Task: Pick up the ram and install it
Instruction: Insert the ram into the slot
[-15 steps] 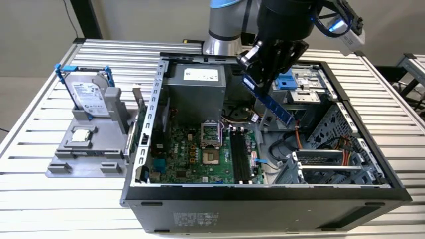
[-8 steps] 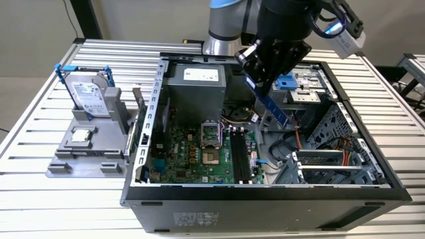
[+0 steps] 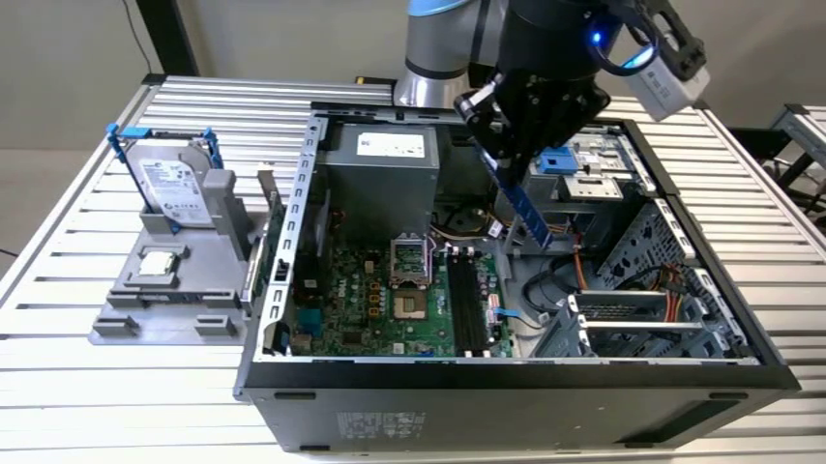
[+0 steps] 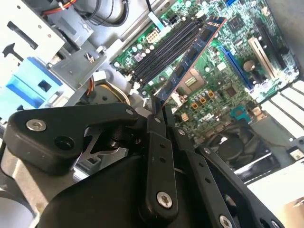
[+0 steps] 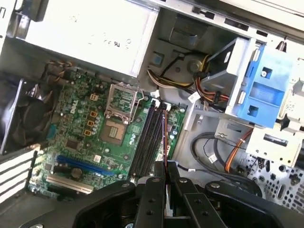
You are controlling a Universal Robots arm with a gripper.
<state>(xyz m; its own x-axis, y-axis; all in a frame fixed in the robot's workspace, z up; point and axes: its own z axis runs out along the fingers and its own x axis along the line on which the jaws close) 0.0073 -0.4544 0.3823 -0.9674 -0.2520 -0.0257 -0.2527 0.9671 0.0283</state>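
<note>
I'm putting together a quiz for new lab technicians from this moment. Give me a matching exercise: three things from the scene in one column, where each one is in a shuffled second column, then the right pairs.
Things
1. the ram
2. the hard drive
3. the memory slots

Places
A. on the green motherboard inside the open case
B. clamped in the hand, over the case
C. standing on edge in a grey stand on the table, outside the case at the exterior view's left

Pairs: 1-B, 2-C, 3-A
</note>
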